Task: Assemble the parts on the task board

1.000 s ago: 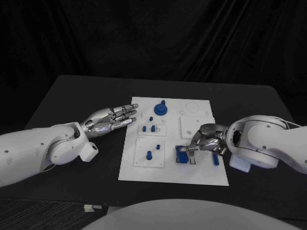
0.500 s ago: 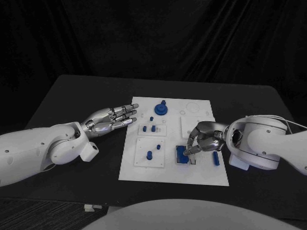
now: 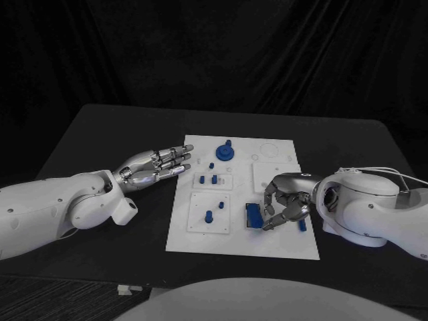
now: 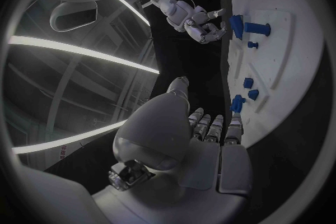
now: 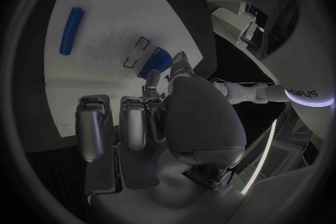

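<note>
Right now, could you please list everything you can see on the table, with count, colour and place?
table: one, black, under everything.
task board: one, white, mid-table.
round part: one, blue, board's far end.
small pegs: a few, blue, left-centre of board.
pegs: two, blue, near-left plate.
block part: one, blue, near end, at the right fingers.
rod part: one, blue, near-right edge.
left robot hand: silver, open, beside board's left edge.
right robot hand: silver, fingers curled at the block; grip unclear.
</note>
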Available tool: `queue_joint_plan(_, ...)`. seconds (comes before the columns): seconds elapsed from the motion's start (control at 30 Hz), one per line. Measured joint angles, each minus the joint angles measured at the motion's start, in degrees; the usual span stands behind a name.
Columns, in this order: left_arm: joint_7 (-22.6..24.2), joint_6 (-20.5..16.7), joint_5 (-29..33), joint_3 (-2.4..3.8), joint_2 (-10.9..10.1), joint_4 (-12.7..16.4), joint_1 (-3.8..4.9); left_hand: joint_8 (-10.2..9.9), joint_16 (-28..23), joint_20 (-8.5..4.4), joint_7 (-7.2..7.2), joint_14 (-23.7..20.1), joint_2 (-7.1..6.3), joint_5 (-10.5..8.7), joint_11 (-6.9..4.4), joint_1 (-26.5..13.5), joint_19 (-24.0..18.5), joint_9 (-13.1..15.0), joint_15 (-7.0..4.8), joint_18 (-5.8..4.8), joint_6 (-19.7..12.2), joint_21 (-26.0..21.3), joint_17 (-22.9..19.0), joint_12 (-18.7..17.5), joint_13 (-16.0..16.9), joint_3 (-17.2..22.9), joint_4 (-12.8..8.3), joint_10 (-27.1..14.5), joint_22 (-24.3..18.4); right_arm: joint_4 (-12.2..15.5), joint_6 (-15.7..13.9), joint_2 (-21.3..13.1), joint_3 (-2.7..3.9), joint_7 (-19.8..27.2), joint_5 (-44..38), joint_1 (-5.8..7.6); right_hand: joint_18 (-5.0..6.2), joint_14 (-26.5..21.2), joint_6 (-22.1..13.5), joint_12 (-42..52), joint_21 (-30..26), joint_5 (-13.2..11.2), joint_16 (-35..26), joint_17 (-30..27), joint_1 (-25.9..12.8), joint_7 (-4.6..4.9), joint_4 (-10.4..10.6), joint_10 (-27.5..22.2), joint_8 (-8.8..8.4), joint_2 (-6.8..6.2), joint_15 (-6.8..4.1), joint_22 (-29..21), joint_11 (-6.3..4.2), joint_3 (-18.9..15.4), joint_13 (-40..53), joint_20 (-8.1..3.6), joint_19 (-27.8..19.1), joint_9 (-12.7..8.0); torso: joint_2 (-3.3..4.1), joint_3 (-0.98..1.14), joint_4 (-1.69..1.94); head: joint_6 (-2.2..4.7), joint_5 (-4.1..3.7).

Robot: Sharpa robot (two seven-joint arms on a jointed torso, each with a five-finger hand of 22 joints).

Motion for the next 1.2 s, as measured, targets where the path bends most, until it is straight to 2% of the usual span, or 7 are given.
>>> queue_joint_plan(0.23,0.0,0.0,0.0,-0.01,0.1,-0.1,-0.01,0.0,0.0,0.00,0.00,0.0,0.00,0.00,0.00,0.0,0.0,0.0,0.00,0.00,0.0,0.0,0.0,0.0,0.0,0.0,0.0,0.0,0.0,-0.6,-0.3,0.2,0.00,0.4,-2.1,-0.99,0.00,0.0,0.0,0.0,0.0,0.0,0.0,0.0,1.7,0.00,-0.6,0.0,0.49,2.71,0.00,0.0,0.01,0.6,0.0,0.00,0.0,0.4,0.01,0.01,-0.01,0.00,0.02)
queue_joint_plan(0.4,0.0,0.0,0.0,-0.01,0.1,-0.1,-0.02,0.0,0.0,0.00,0.00,0.0,0.00,0.00,0.00,0.0,0.0,0.0,0.00,0.00,0.0,0.0,0.0,0.0,0.0,0.0,0.0,0.0,0.0,-1.3,-1.0,0.6,-0.01,0.6,-3.0,-1.75,0.00,0.0,0.0,0.0,0.0,0.3,0.0,0.0,2.3,0.00,-0.9,0.0,0.80,3.82,0.00,0.0,0.01,0.6,0.0,0.00,0.0,0.6,0.02,0.01,-0.03,0.00,0.20)
queue_joint_plan(0.73,0.0,0.1,0.0,-0.01,0.2,-0.1,-0.04,0.0,0.0,0.21,0.00,0.0,0.00,0.22,0.18,0.0,0.2,0.0,0.00,0.00,0.0,0.0,0.0,0.0,0.0,0.2,-0.2,-0.2,0.0,-2.1,-1.6,1.7,0.00,0.7,-3.6,-2.84,0.01,0.0,-0.2,0.0,0.0,13.4,0.0,0.0,3.8,-0.21,-2.2,0.0,0.18,5.89,-0.40,0.0,-0.41,1.3,0.0,-0.20,0.2,-0.1,0.02,0.01,0.00,0.00,0.26)
queue_joint_plan(0.83,0.0,0.1,0.0,-0.01,0.2,-0.1,-0.05,0.0,0.0,0.21,0.00,0.0,0.00,0.22,0.18,0.0,0.2,0.0,0.00,-0.01,0.0,0.0,0.0,0.0,0.0,0.2,-0.2,-0.2,0.0,-2.2,-1.6,1.9,0.00,0.7,-3.6,-3.09,0.01,0.0,0.0,0.0,0.0,15.6,0.0,0.0,4.1,-0.42,-2.5,0.0,-0.19,6.13,-0.40,0.0,-0.40,1.5,0.0,-0.39,0.0,-0.3,0.02,0.01,0.00,0.00,0.30)
queue_joint_plan(1.0,0.0,0.2,0.0,-0.01,0.2,-0.1,-0.06,0.0,0.0,0.20,0.00,0.0,0.00,0.22,0.35,0.0,0.2,0.0,0.41,0.00,0.0,0.0,0.0,0.0,0.0,0.2,-0.2,-0.1,0.0,-2.4,-1.6,2.2,0.00,0.7,-3.6,-3.21,0.01,0.0,0.1,0.0,0.0,14.1,0.0,0.0,4.1,-0.55,-2.3,0.0,-0.19,6.12,-0.40,0.0,-0.40,1.7,0.0,-0.39,0.0,-0.2,0.02,0.01,0.02,0.00,0.30)
queue_joint_plan(1.13,-0.1,0.2,0.0,-0.01,0.2,-0.1,-0.07,0.0,0.0,0.20,0.00,0.0,0.27,0.47,0.37,0.3,0.2,0.0,0.42,0.00,0.0,0.0,0.0,0.0,0.0,0.5,-0.5,-0.1,0.0,-2.4,-1.6,2.3,0.00,0.6,-3.6,-3.26,0.01,0.0,0.3,0.0,-0.2,8.6,0.0,0.0,3.3,-0.73,-2.3,0.0,0.80,5.43,-0.40,0.0,-0.40,1.7,0.0,-0.39,0.0,0.8,0.02,0.00,0.03,0.00,0.24)
queue_joint_plan(1.2,-0.1,0.2,0.0,-0.01,0.2,-0.1,-0.07,0.0,0.0,0.35,0.00,0.0,0.27,0.47,0.38,0.3,0.1,0.0,0.42,0.00,0.0,0.0,0.0,0.0,0.0,0.6,-0.6,-0.1,0.0,-2.5,-1.6,2.4,0.00,0.6,-3.6,-3.27,0.01,0.0,0.3,0.0,-0.2,3.7,0.0,0.0,1.9,-0.72,-1.5,0.0,1.64,4.49,-0.40,0.0,-0.40,1.8,0.0,-0.39,0.0,1.6,0.02,-0.01,0.03,0.00,0.24)
